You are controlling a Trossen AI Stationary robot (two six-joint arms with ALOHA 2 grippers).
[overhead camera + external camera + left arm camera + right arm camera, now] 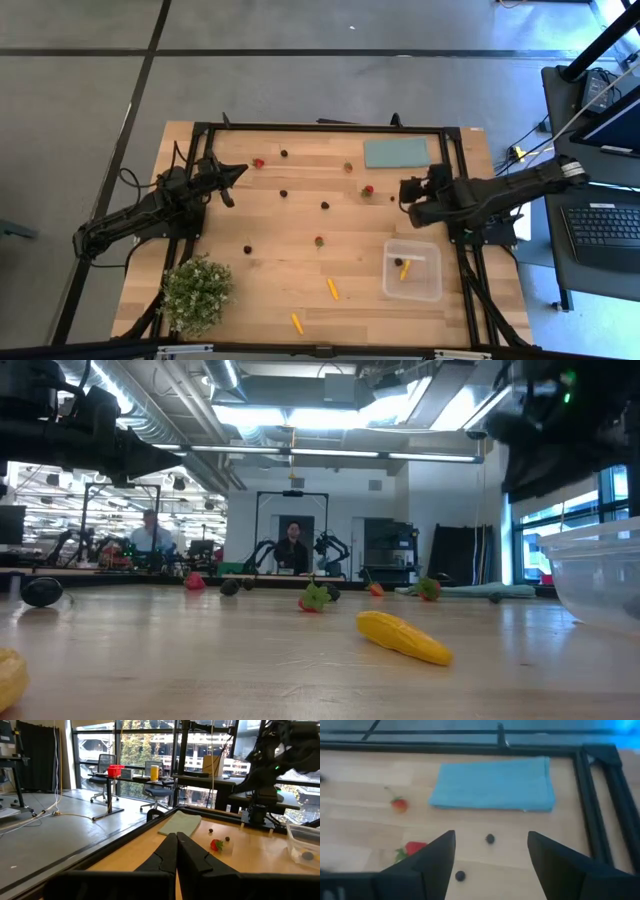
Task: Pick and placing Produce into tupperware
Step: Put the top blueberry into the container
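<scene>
- You have a light wooden table with a black frame point(280, 290) filling the middle of the high view.
- Your left arm's gripper point(232, 177) waits at the upper left of the table, its fingers point(167, 855) pressed together on nothing.
- Your right arm's gripper point(407, 192) hangs at the right of centre, its fingers point(437, 855) spread wide apart and empty, above two small dark berries point(490, 838).
- A bushy green potted plant point(196, 292) sits at the lower left corner.
- A flat teal-grey rectangular slab point(395, 152) lies at the upper right.
- Your clear, shallow plastic tupperware box point(412, 269) sits at the lower right, below the right gripper; it holds one orange stick point(405, 268) and one dark piece point(398, 262).
- The remaining produce lies scattered over the table: a red strawberry point(368, 189) just left of the right gripper, and two orange sticks point(332, 289) towards the bottom centre.
</scene>
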